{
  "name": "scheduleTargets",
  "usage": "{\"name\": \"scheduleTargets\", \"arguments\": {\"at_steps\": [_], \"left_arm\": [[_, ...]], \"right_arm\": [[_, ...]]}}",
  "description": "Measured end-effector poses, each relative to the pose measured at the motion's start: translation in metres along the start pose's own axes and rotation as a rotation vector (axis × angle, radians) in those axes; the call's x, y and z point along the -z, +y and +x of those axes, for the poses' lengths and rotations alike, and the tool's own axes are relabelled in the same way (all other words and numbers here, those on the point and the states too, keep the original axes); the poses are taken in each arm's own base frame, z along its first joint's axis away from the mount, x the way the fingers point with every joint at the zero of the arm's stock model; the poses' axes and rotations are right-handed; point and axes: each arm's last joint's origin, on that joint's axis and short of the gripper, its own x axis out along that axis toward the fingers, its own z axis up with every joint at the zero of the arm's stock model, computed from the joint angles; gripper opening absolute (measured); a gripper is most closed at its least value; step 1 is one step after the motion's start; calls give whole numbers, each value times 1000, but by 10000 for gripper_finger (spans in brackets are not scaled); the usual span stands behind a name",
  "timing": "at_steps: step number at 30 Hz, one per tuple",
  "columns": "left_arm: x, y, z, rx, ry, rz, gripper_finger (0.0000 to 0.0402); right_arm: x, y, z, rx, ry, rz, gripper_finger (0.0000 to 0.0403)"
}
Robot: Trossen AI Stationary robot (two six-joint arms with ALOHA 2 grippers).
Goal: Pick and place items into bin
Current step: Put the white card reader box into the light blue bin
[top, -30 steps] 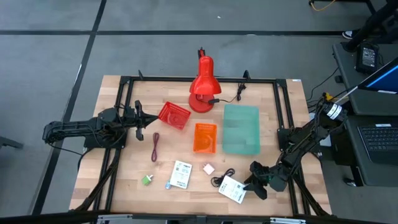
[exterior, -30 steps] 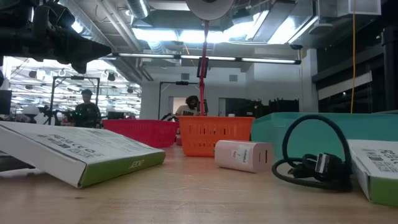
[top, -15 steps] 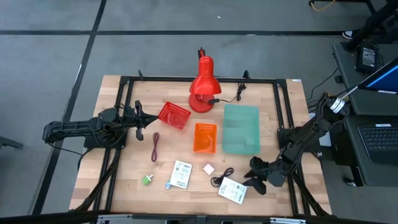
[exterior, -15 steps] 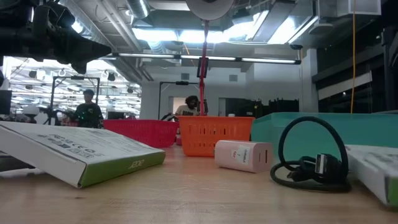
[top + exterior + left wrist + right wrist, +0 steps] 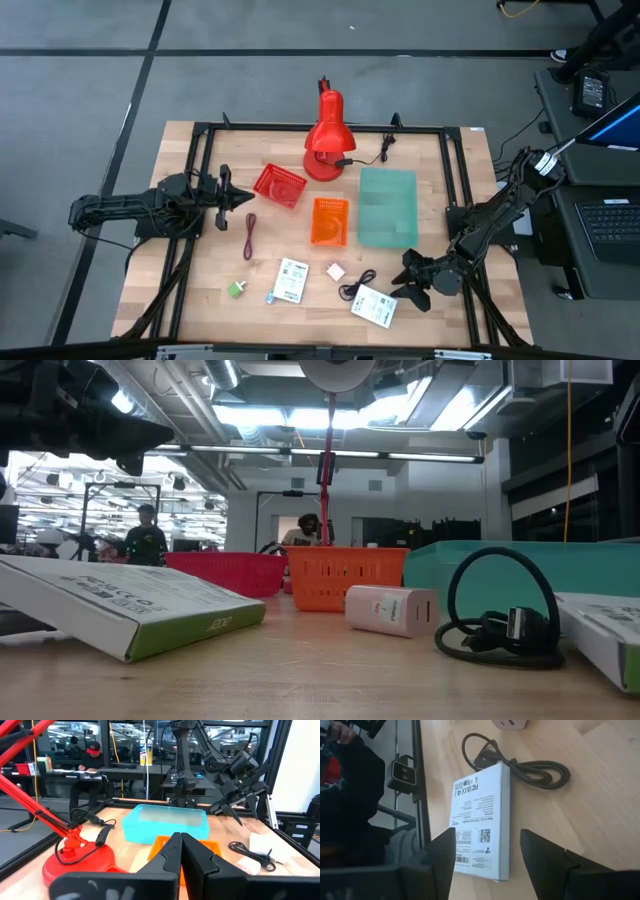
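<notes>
Right gripper (image 5: pixel 406 291) fingers spread wide, empty, just beside the white packet (image 5: pixel 374 305) at the table's near edge.

Landmark is the orange basket (image 5: pixel 329 221). White packet lies flat, nearer the front edge than the basket and off toward the right arm; black coiled cable (image 5: pixel 357 284) touches its basket-side edge. Right wrist view shows both dark fingers (image 5: pixel 440 855) either side of the packet's end, not touching it. Pinkish-white cube (image 5: pixel 335 271) sits just in front of the basket, second white packet (image 5: pixel 291 280) beside it, green cube (image 5: pixel 236 289) further toward the left arm. Dark red cord (image 5: pixel 249 236) lies left of the basket. Red basket (image 5: pixel 280 186) and teal bin (image 5: pixel 387 206) flank it, red lamp (image 5: pixel 326 140) behind. Left gripper (image 5: pixel 238 199) pinched closed, empty, hovering just left of the red basket.
</notes>
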Motion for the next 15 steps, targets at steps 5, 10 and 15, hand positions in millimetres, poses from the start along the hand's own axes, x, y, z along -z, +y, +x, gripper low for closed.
{"name": "scheduleTargets", "arguments": {"at_steps": [5, 10, 15], "left_arm": [[0, 0, 0, 0, 0, 0, 4], [0, 0, 0, 0, 0, 0, 4], [0, 0, 0, 0, 1, -1, 4]], "right_arm": [[1, -3, 4, 23, 8, -3, 201], [3, -9, 10, 62, 43, -13, 201], [6, -12, 13, 85, 59, -20, 201]]}}
